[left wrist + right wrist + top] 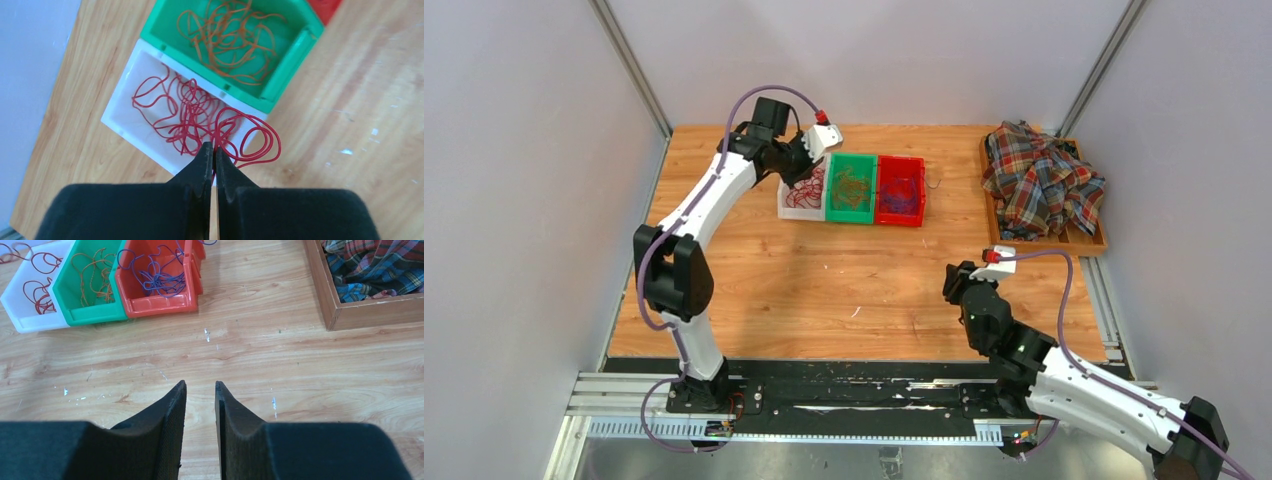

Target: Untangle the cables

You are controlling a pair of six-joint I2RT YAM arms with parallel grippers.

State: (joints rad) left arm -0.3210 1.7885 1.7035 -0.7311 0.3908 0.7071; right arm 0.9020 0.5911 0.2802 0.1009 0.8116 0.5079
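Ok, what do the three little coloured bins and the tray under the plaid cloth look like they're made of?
The small white open-topped bin, the green bin and the red bin look like moulded plastic: uniform colour, smooth faintly shiny walls, moulded rims. The shallow brown rectangular tray looks like wood, matte: grain lines show along its straight walls.

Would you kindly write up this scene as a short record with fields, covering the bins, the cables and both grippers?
white bin: holds the red cables; one loop reaches past its edge
green bin: holds the orange cables
red bin: holds the purple cables
left gripper: over the white bin, shut at the red cables; grip on a strand unclear
right gripper: slightly open, empty, over the table
wooden tray: holds a plaid cloth
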